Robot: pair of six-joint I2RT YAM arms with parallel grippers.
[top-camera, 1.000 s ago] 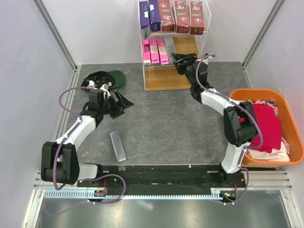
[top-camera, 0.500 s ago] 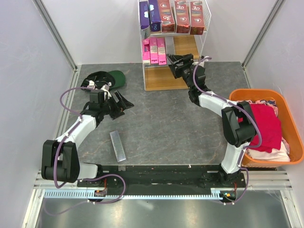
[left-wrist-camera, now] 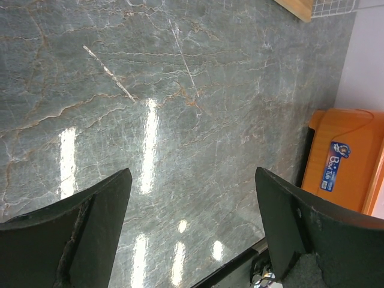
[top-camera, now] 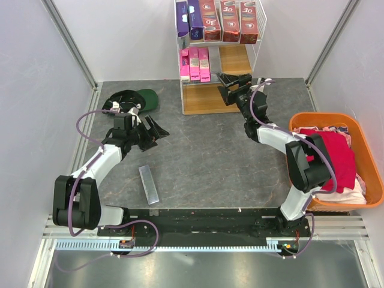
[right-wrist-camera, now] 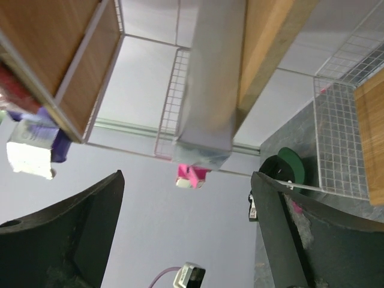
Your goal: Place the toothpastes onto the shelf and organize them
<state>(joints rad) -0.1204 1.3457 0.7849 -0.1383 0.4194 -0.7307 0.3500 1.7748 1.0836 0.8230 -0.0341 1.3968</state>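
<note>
The shelf stands at the back centre. Its top board carries purple toothpastes and dark red ones. On its middle board stand three pink cartons. In the right wrist view a silver-grey carton lies on a wooden board, with a pink carton behind it. My right gripper hangs open just in front of that carton, apart from it. Another silver-grey carton lies on the table near the left arm. My left gripper is open over bare table.
A green and black cap lies at the back left of the grey table. An orange basket full of clothes stands at the right edge. White walls and metal posts enclose the table.
My right gripper has opened, let go of the silver-grey carton on the middle board and drawn back from the shelf. The left arm has not moved.
</note>
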